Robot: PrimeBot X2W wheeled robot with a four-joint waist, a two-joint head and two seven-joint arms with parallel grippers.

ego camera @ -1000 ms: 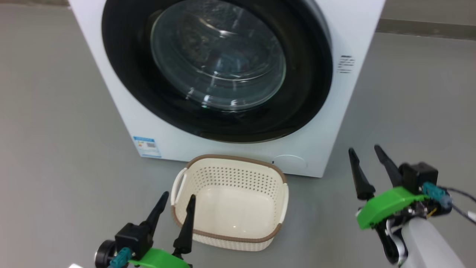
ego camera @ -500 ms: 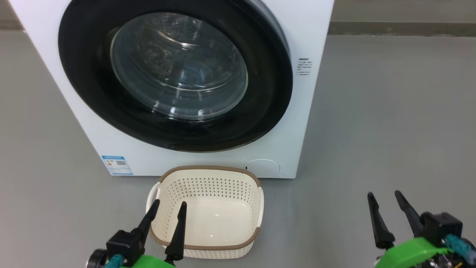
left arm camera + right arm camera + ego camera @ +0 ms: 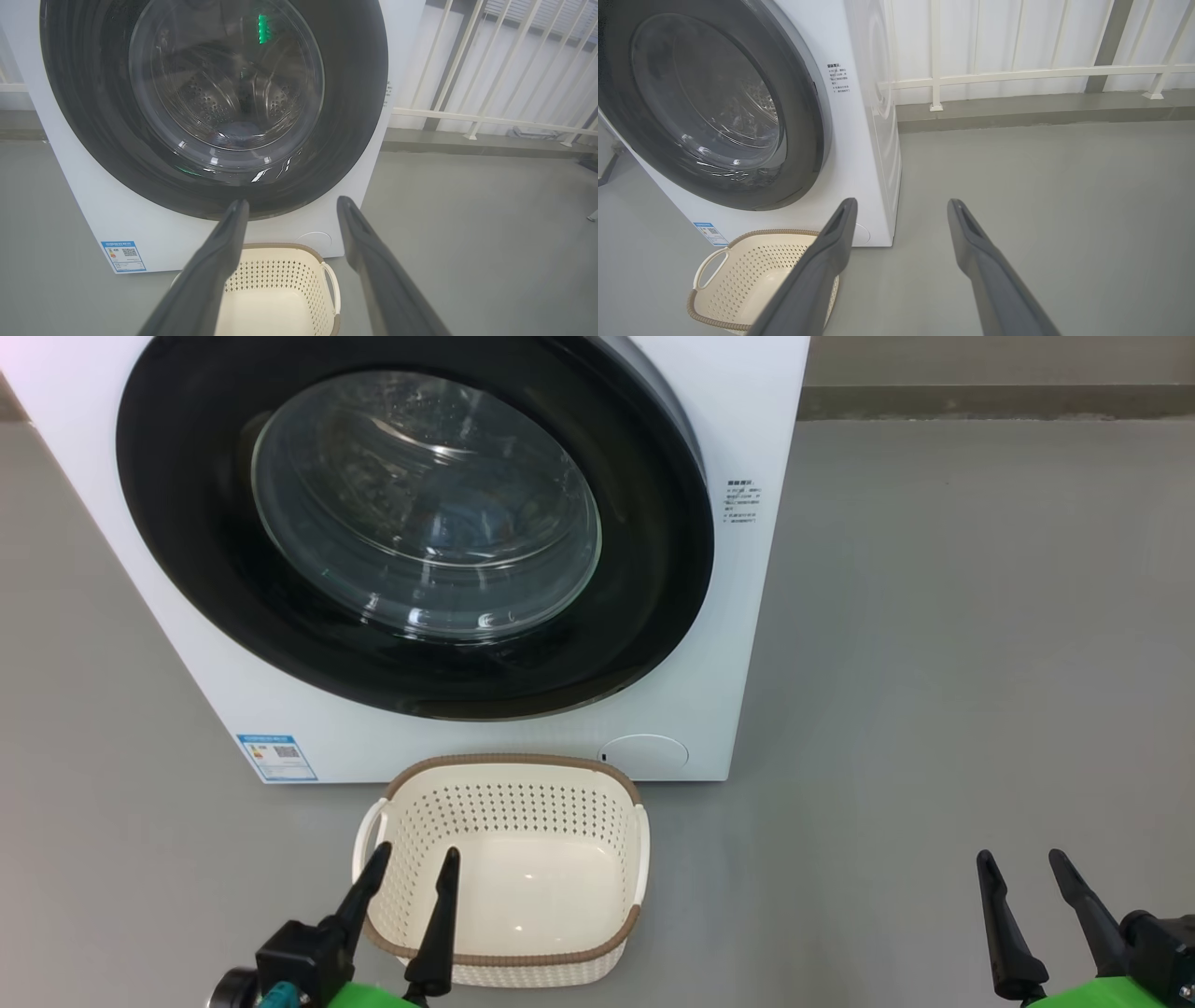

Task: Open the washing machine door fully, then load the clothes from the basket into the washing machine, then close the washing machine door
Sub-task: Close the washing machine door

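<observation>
The washing machine (image 3: 738, 644) stands ahead with its door (image 3: 653, 616) shut flat against the front. Its black rim rings the glass bowl window (image 3: 420, 504). Through the glass a dim bluish shape (image 3: 240, 129) lies low in the steel drum; I cannot tell whether it is the clothes. The basket (image 3: 504, 952) sits on the floor before the machine with nothing in it. My left gripper (image 3: 417, 851) hovers open over the basket's near left rim. My right gripper (image 3: 1019, 855) is open above bare floor, right of the machine. Both wrist views look along open fingers (image 3: 219, 252) (image 3: 831, 242).
A blue label sticker (image 3: 275, 758) and a round filter cap (image 3: 642, 753) mark the machine's lower front. Grey floor (image 3: 934, 663) spreads to the right. A white railing (image 3: 1017, 74) and a low kerb (image 3: 1041, 116) run behind.
The head camera has shifted, so machine and basket sit further left. My right gripper has drawn back from the machine, further right. The left gripper stays over the basket's near rim.
</observation>
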